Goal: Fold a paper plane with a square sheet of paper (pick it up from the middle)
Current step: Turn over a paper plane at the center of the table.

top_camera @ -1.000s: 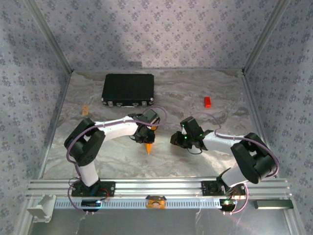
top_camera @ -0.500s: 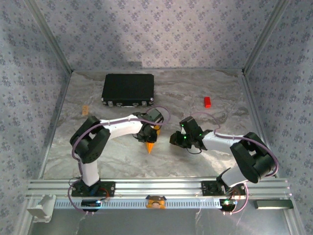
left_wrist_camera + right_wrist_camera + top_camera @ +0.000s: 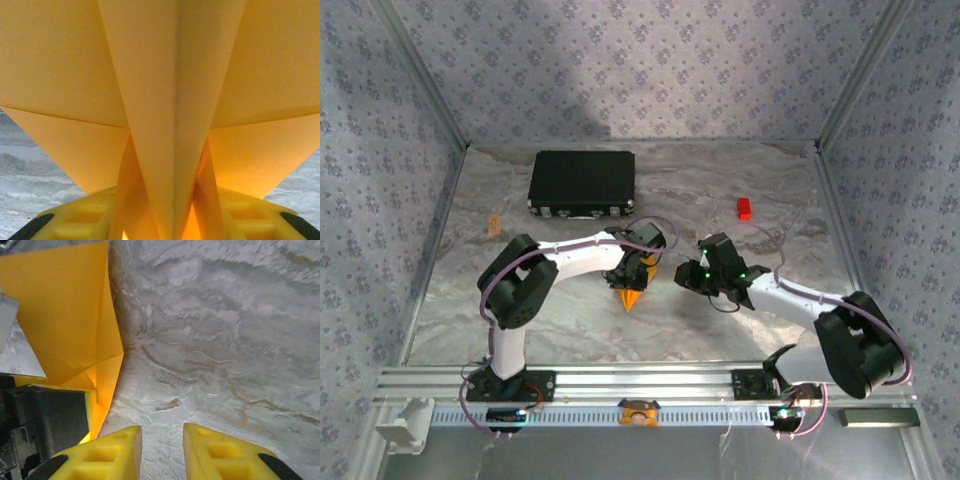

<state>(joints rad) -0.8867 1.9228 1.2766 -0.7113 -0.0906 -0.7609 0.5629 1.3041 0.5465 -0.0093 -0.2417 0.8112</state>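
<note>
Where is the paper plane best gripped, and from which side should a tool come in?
Probably the lengthwise centre fold of the paper plane, pinched from above with the tool set across it: the wings spread thin and look floppy, while that layered ridge seems stiffest. The left tool straddles it there.

The left arm (image 3: pixel 575 257) and the right arm (image 3: pixel 798 296) are built the same way: round black joints with smooth white tubes between them. A thin light purple cable (image 3: pixel 481 292) loops along each one. Each arm has a black base plate (image 3: pixel 510 385). A tiny green light (image 3: pixel 705 272) glows on the right wrist. The right gripper (image 3: pixel 161 432) has fat yellow fingers (image 3: pixel 107 457) with square dents and black bits at the outer corners. The left gripper (image 3: pixel 167 200) has the same yellow fingers.
</note>
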